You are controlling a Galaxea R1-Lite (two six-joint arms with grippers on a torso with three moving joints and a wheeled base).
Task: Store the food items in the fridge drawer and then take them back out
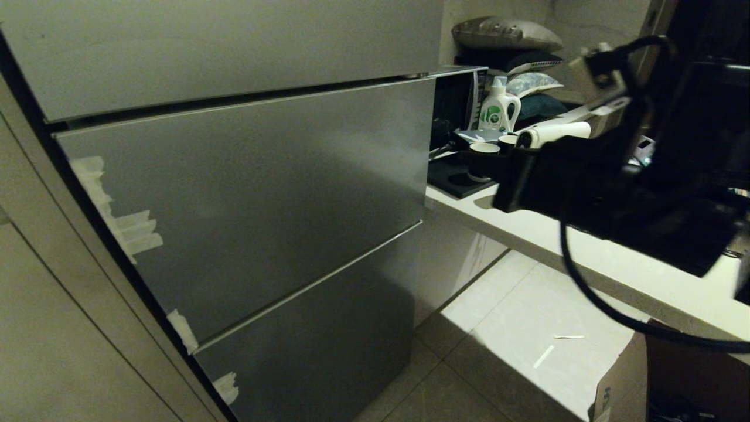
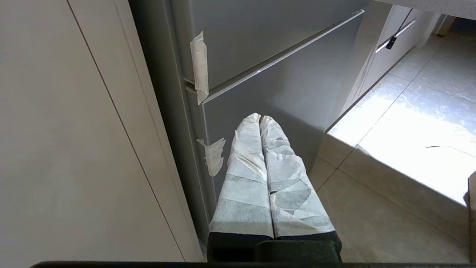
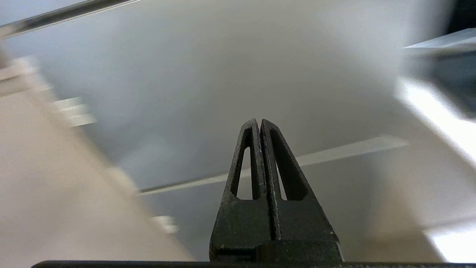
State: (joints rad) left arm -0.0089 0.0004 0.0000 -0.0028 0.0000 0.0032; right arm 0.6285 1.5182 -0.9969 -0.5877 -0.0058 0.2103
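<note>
The fridge's grey steel fronts (image 1: 252, 193) are all closed, stacked one above another. The fridge drawer is hidden behind them, and no food items are in view. My right arm (image 1: 615, 187) reaches in from the right at counter height, dark and blurred, in front of the fridge's right side. In the right wrist view my right gripper (image 3: 259, 121) is shut and empty, its black fingers pressed together and pointing at a steel front. My left gripper (image 2: 260, 117) hangs low by the fridge's left edge. Its tape-wrapped fingers (image 2: 245, 175) are shut on nothing.
White tape scraps (image 1: 132, 228) stick along the fridge's left edge beside a beige cabinet panel (image 1: 47, 328). A pale counter (image 1: 527, 231) to the right carries a detergent bottle (image 1: 499, 108) and cups (image 1: 484, 153). A cardboard box (image 1: 621, 381) stands on the tiled floor (image 1: 515, 328).
</note>
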